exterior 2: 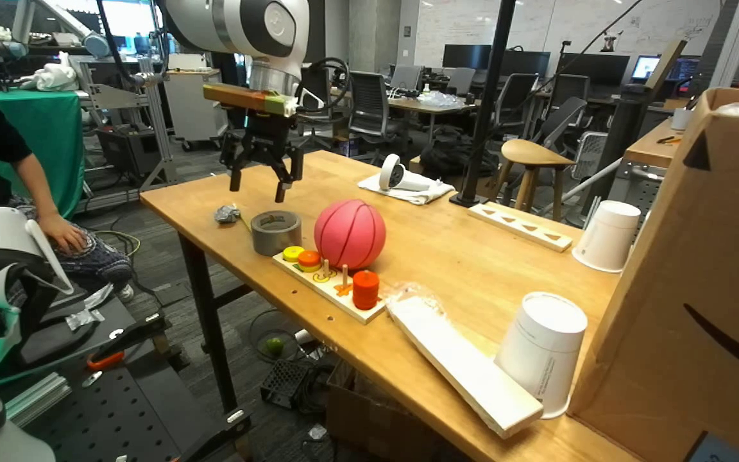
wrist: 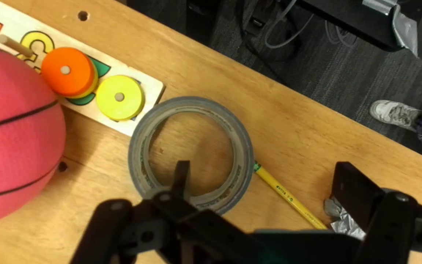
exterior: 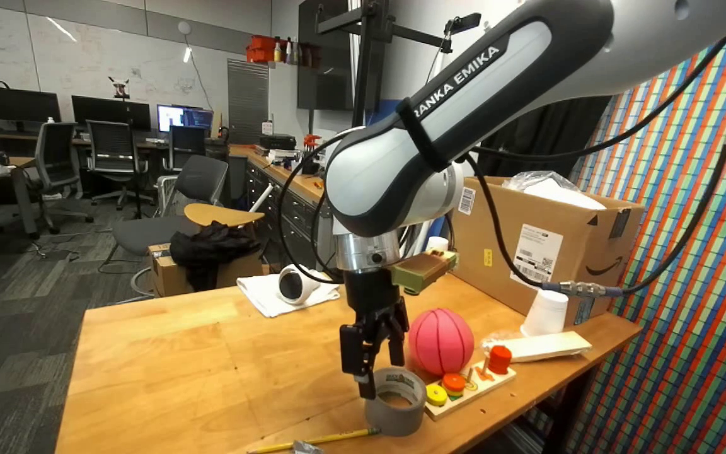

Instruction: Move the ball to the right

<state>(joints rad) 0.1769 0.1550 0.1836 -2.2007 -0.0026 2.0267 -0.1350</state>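
Note:
The ball is pink-red with black seam lines and rests on the wooden table. It shows in both exterior views (exterior: pixel 441 341) (exterior 2: pixel 350 234) and, cut off by the left edge, in the wrist view (wrist: pixel 13 135). It sits beside a wooden peg board with coloured discs. My gripper is open, fingers pointing down, with nothing between them. It hangs above the table beside the ball, near the grey tape roll, in both exterior views (exterior: pixel 380 375) (exterior 2: pixel 258 191). In the wrist view, the fingers (wrist: pixel 262 165) are wide apart, one overlapping the tape roll. The gripper is apart from the ball.
The grey tape roll (wrist: pixel 246 154) touches or nearly touches the peg board (exterior 2: pixel 328 292). A pencil (wrist: pixel 288 194) and crumpled foil (exterior 2: pixel 226 213) lie near it. White cups (exterior 2: pixel 543 353), a pale wood block (exterior 2: pixel 466 362), a cardboard box (exterior: pixel 489 221) and a white controller (exterior: pixel 297 285) also stand around.

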